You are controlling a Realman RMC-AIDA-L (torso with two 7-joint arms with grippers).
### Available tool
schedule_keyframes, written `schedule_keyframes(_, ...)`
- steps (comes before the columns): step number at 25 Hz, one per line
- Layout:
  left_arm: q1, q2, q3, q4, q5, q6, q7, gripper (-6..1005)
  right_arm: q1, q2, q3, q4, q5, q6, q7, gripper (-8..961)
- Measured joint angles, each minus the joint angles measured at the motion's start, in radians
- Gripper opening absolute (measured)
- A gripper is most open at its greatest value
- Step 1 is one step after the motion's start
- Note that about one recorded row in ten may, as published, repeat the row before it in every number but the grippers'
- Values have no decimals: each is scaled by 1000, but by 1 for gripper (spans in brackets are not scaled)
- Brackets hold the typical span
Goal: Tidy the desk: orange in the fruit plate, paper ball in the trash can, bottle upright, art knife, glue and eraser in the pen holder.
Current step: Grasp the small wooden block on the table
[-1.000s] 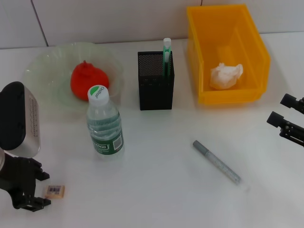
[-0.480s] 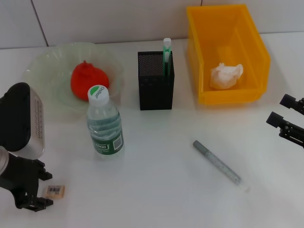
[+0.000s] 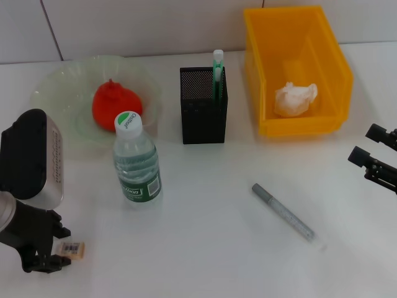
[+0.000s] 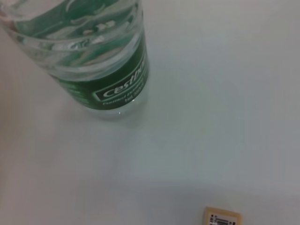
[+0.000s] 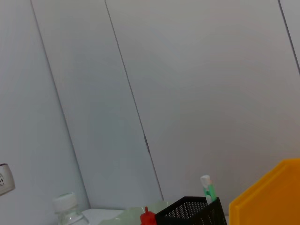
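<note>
Two items are not yet put away, judging by how things lie: the tiny tan-orange rectangular eraser with a white barcode label (image 3: 72,249) and a slim grey pen-like stick (image 3: 283,212) on the white desk (image 3: 205,248), which may be the art knife, though I cannot be sure from here.

The left gripper (image 3: 46,247) hangs low over the desk with its black fingers (image 3: 57,231) spread, and the eraser lies flat just off their tips, on the side toward the desk's middle, label up. It looks lined up so the fingers can straddle the block; whether they touch it I cannot tell. In the left wrist view the eraser (image 4: 222,217) is apart from the small clear plastic bottle with a green label (image 4: 101,61), which stands upright beyond that gripper, white cap on top.

Farther past it, the red-orange bumpy orange (image 3: 113,105) rests in the pale-green ruffled glass fruit plate (image 3: 56,87). The black metal-mesh pen holder (image 3: 203,112) already holds a green-and-white stick. The crumpled white paper ball (image 3: 295,99) lies in the bright yellow-orange plastic trash can (image 3: 329,62).

The right gripper (image 3: 374,148) waits parked well off at the desk's right side, fingers apart.
</note>
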Motion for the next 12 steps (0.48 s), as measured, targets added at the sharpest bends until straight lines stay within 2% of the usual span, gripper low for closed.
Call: schedule_keyframes(12,0,0,3,-4,0,0,-7,470,-2,-4,0,0,-1,0,0,773)
